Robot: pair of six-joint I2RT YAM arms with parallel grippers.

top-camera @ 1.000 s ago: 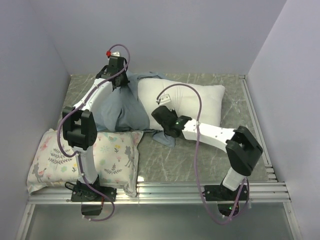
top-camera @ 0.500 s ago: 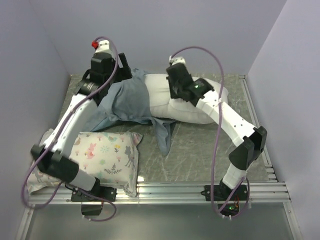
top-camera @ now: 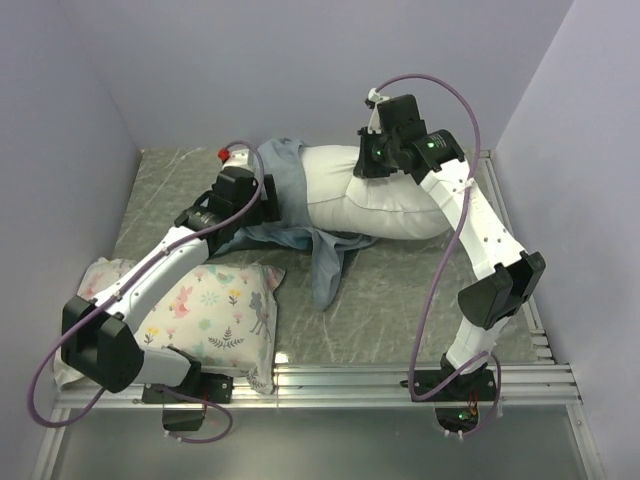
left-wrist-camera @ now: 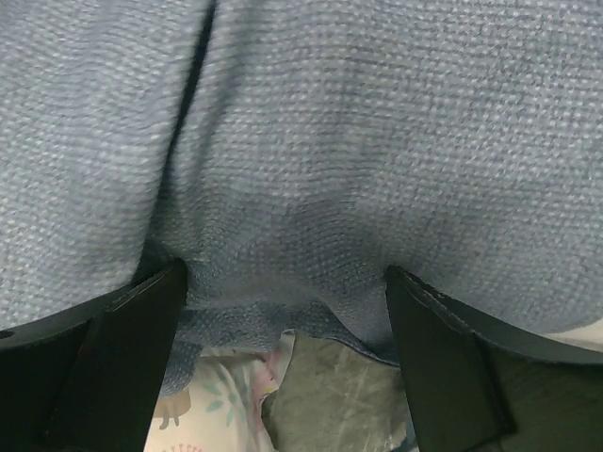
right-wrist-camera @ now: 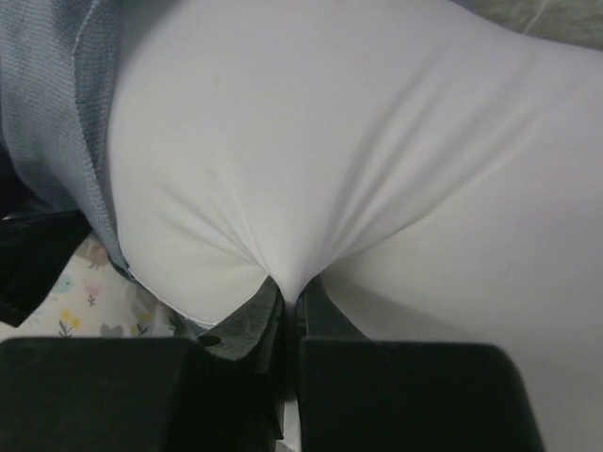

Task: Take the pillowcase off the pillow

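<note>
From above, the pillow point(top-camera: 395, 195) lies at the back of the table point(top-camera: 400, 290), the pillowcase point(top-camera: 285, 190) bunched on its left end; the left wrist shows the left tool point(left-wrist-camera: 285, 282) wide over that cloth; the right wrist shows the right tool point(right-wrist-camera: 290, 311) pinching the pillow.

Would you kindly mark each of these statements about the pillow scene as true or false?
1. The right gripper pinches the white pillow. True.
2. The left gripper is clamped shut on the pillowcase. False: its jaws stand wide open against the blue cloth.
3. The pillowcase is wholly off the pillow. False: it covers the pillow's left end.
4. A printed pillow lies at the near left of the table. True.
</note>
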